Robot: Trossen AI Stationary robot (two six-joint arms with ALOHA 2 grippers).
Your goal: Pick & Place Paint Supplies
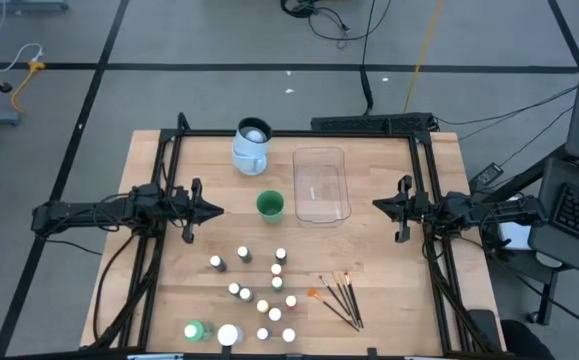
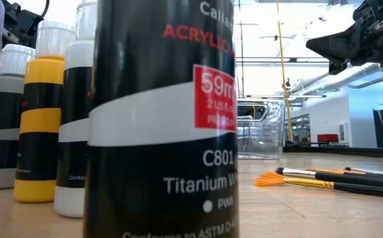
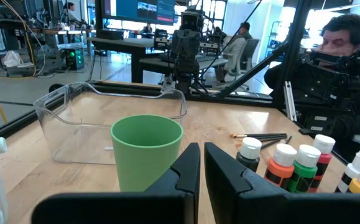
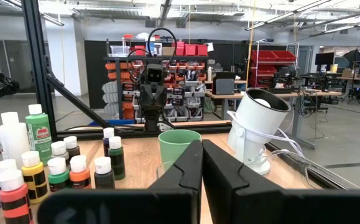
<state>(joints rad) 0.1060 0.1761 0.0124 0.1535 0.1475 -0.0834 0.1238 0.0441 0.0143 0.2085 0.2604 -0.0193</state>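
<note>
Brushes point(image 1: 341, 299) number four, bottles point(image 1: 265, 292) roughly twelve

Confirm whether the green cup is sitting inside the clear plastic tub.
No, in the high view the green cup stands on the bare table just left of the clear tub, outside its walls.

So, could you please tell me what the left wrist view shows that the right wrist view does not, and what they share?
Only the left wrist view shows the brushes and the whole clear tub. Only the right wrist view shows the larger green bottle and the white jar. Both show the white jug, the green cup, small paint bottles and that arm's own closed fingers.
</note>
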